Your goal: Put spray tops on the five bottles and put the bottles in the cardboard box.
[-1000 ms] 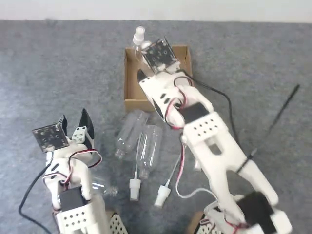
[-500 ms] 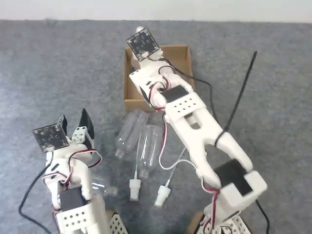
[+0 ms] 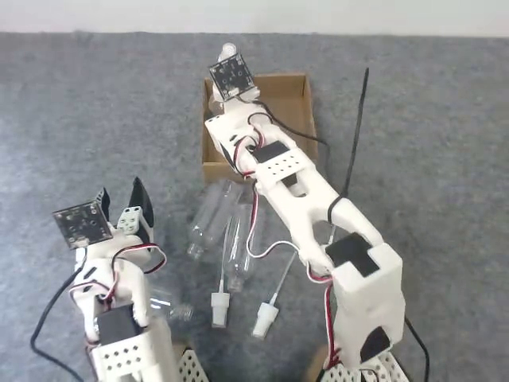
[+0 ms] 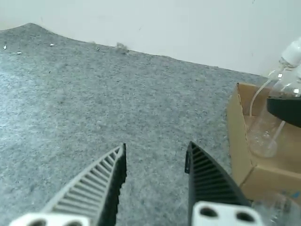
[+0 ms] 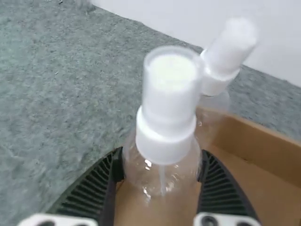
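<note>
The right gripper has its ribbed black fingers closed against both sides of a clear bottle, gripping it just under the shoulder, with the white spray top fitted on its neck. Just behind it stands a second bottle, whose own spray cap leans off to one side. Both bottles sit over the brown floor of the cardboard box. In the high view the box lies at the upper middle of the frame, and the right arm stretches up to its left wall from the lower right. The left gripper has its fingers spread wide with nothing between them, above bare grey carpet; in the high view it sits at the lower left, well apart from the box. Two uncapped bottles lie side by side in the middle of the frame, just below the box. A third bottle lies beside the left arm. Two loose spray tops with thin dip tubes lie near the bottom centre.
</note>
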